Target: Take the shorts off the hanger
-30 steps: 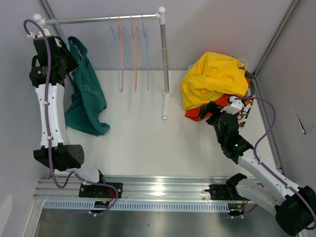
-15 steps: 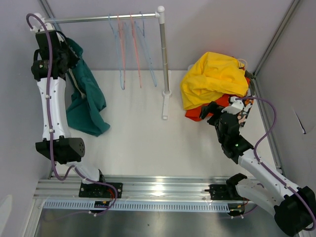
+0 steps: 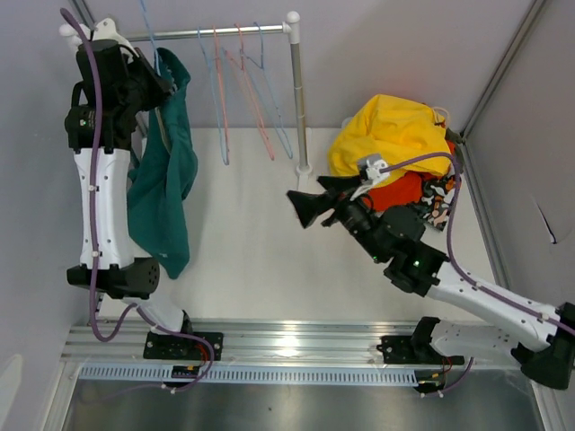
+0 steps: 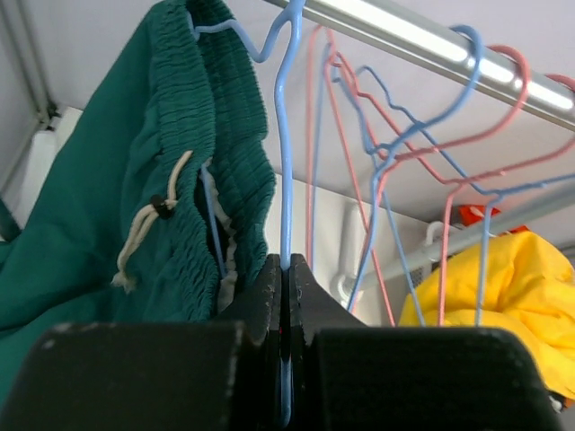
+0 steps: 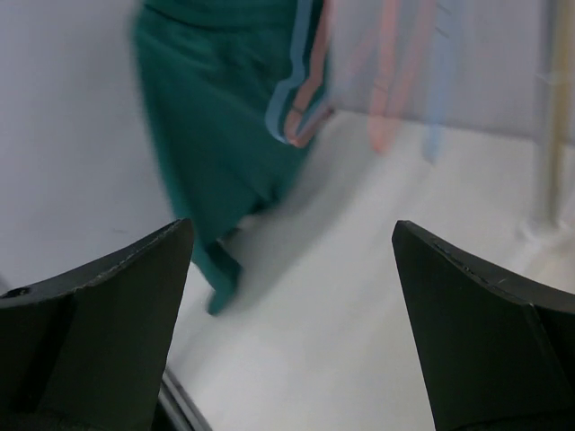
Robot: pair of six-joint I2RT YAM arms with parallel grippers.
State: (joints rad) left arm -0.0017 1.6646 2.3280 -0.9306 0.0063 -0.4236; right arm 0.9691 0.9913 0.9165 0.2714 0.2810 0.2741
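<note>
Shifted: right arm (image 3: 467, 287) has swung from the right of the frame toward centre; left arm (image 3: 94, 197) has risen, lifting the teal shorts (image 3: 166, 171), and its jaws have closed.
Right pincer (image 3: 301, 208): released, jaws spread wide and empty, above the table (image 3: 260, 260) mid-frame, pointing left.
Heap: yellow shorts (image 3: 395, 135) lie on red-orange shorts (image 3: 409, 189) and patterned shorts (image 3: 440, 196), on the table at right of frame.
Teal shorts: left of frame, waistband draped on the blue hanger (image 4: 287, 180), legs hanging down.
Left pincer (image 4: 286, 269): clenched on the blue hanger's wire, just beside the waistband.
Bare hangers (image 4: 310, 144): pink and blue, tilted, hooked on the rail (image 3: 225, 33).
Rail: top of frame.
</note>
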